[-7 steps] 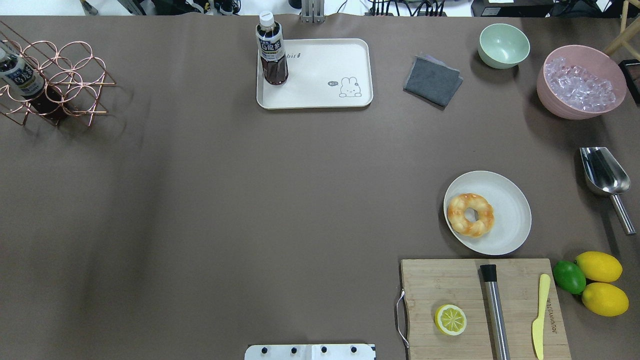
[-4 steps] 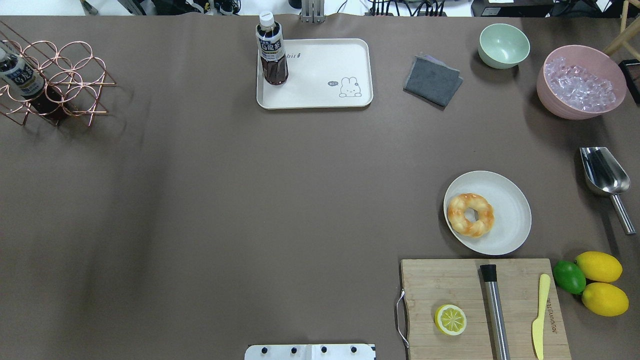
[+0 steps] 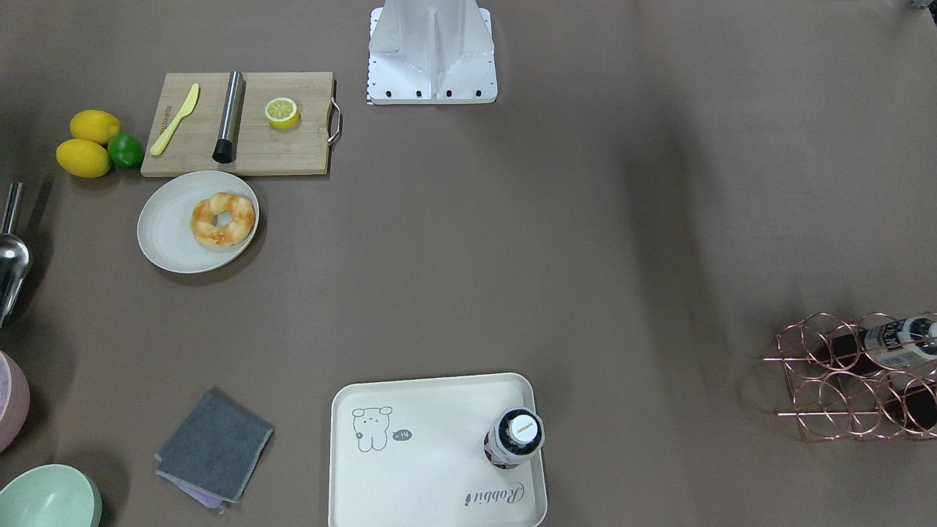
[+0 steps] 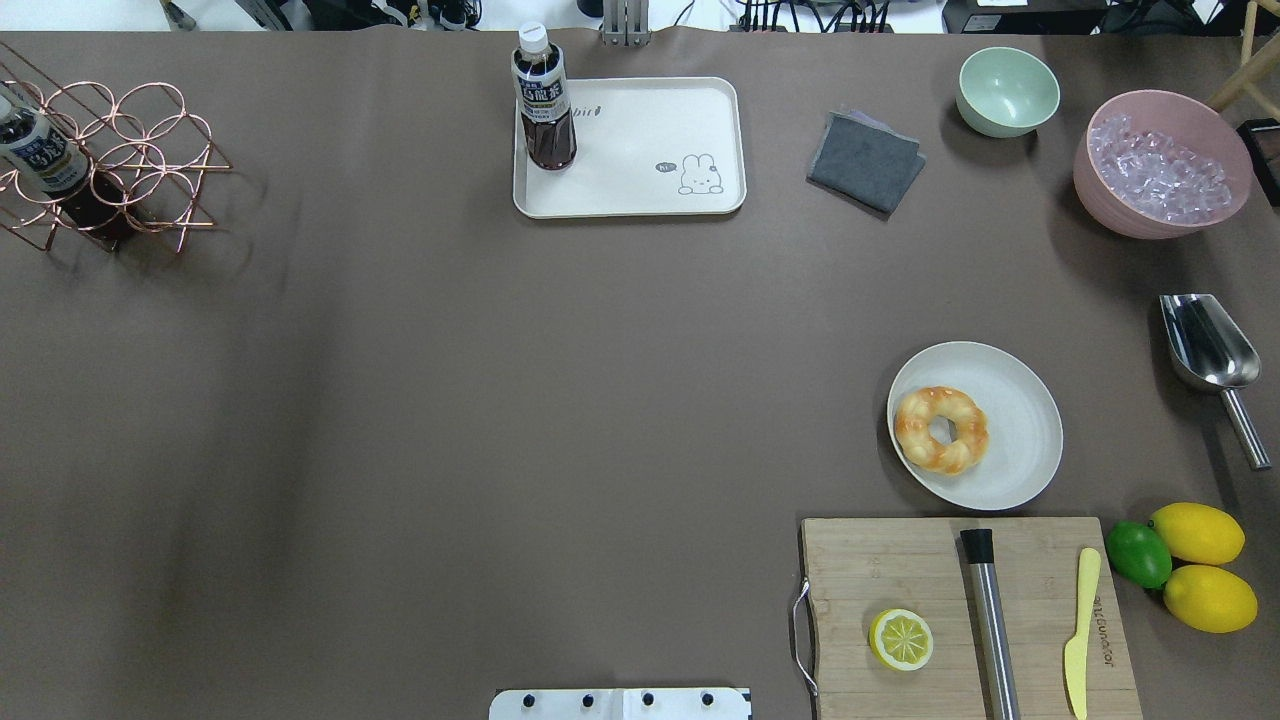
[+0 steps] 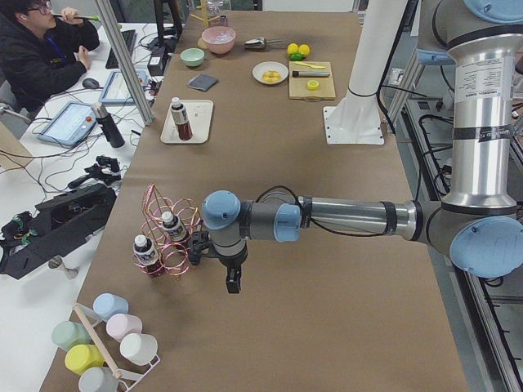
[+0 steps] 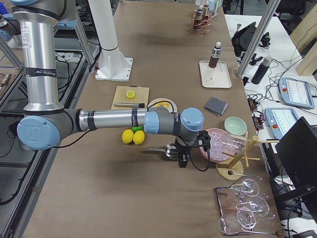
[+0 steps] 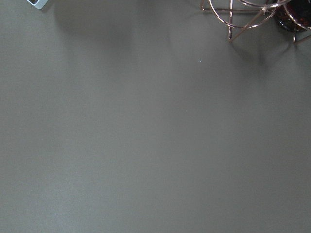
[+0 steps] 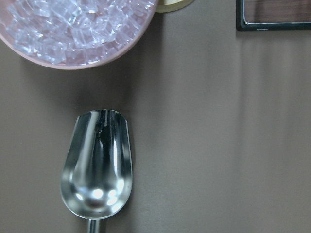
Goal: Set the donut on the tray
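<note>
The golden-orange donut (image 4: 941, 429) lies on the left part of a round off-white plate (image 4: 1015, 440) at the right of the table; it also shows in the front view (image 3: 222, 218). The cream tray (image 4: 640, 150) with the rabbit drawing sits at the far middle edge (image 3: 424, 454). A dark tea bottle (image 4: 543, 100) stands upright in its left corner. My left gripper (image 5: 233, 282) hangs over the table's left part by the copper rack. My right gripper (image 6: 182, 161) hangs over the metal scoop. I cannot tell whether either is open or shut.
A wooden cutting board (image 4: 880, 570) with a lemon half (image 4: 901, 639), steel muddler and yellow knife lies near the plate. Lemons and a lime (image 4: 1137, 553), a metal scoop (image 4: 1205, 345), a pink ice bowl (image 4: 1160, 170), a green bowl (image 4: 1007, 90), a grey cloth (image 4: 865, 160) and a copper bottle rack (image 4: 110, 160) stand around.
</note>
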Action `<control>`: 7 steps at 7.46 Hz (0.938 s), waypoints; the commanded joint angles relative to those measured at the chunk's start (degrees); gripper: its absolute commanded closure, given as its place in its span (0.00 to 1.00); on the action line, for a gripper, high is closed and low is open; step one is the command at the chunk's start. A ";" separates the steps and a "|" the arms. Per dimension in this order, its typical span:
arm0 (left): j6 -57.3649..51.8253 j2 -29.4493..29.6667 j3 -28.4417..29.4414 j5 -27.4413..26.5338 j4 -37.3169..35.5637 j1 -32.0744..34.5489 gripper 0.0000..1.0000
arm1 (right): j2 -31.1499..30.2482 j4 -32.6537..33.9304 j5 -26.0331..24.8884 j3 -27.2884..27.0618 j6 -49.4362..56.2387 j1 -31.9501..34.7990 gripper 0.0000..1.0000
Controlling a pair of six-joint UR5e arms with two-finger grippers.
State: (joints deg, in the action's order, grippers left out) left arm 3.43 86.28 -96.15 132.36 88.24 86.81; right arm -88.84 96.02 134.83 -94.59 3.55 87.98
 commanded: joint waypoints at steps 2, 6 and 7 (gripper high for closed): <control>0.00 -0.06 0.00 0.00 0.00 0.02 0.02 | 0.59 -1.87 4.92 -8.75 -16.67 -8.92 0.00; 0.09 -0.06 0.09 0.00 0.00 0.02 0.02 | 0.24 -24.69 -3.13 -7.55 -48.83 -26.67 0.00; 0.09 -0.14 0.09 0.00 0.00 0.02 0.02 | 0.07 -28.57 -3.60 -5.89 -51.51 -29.16 0.00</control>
State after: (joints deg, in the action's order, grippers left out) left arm 3.47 86.22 -96.05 132.36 88.24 86.83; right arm -88.53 75.35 134.15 -102.26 -39.37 65.21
